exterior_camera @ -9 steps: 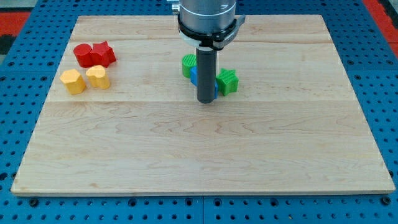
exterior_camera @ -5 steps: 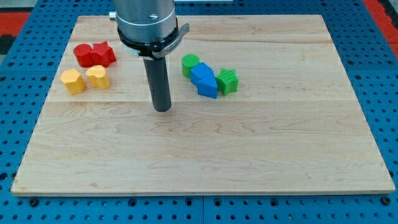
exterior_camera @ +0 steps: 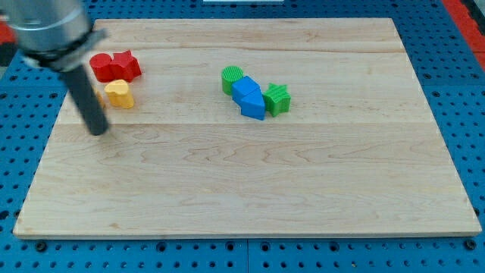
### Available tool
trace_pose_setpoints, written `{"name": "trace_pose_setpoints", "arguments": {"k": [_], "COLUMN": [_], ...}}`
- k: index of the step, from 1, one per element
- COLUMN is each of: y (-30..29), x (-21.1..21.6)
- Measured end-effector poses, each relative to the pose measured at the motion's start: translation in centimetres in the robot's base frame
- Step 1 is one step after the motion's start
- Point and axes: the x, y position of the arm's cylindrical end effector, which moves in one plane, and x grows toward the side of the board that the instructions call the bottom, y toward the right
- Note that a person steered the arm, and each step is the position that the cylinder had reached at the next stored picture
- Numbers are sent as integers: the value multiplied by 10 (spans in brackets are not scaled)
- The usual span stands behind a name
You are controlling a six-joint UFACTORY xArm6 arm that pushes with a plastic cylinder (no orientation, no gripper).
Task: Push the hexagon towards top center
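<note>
Pale wooden tabletop, plank seams running left to right, over a blue pegboard. At the view's upper left: two red blocks touching; just below them a yellow heart-like block and a second yellow block, mostly hidden. Near top centre, a touching row: green block, two blue blocks, green block.

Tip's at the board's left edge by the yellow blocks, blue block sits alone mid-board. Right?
Not alone. The camera view shows two blue blocks wedged together between two green blocks. The rest holds: my tip is near the board's left edge, just below-left of the yellow blocks.
</note>
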Motion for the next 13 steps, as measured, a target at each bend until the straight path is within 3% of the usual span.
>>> {"name": "trace_pose_setpoints", "arguments": {"k": [1,3,6,9,11,13], "y": [-54,-52,59,22,140,163], "x": [-1,-33,-55,-89,-125,-193]}}
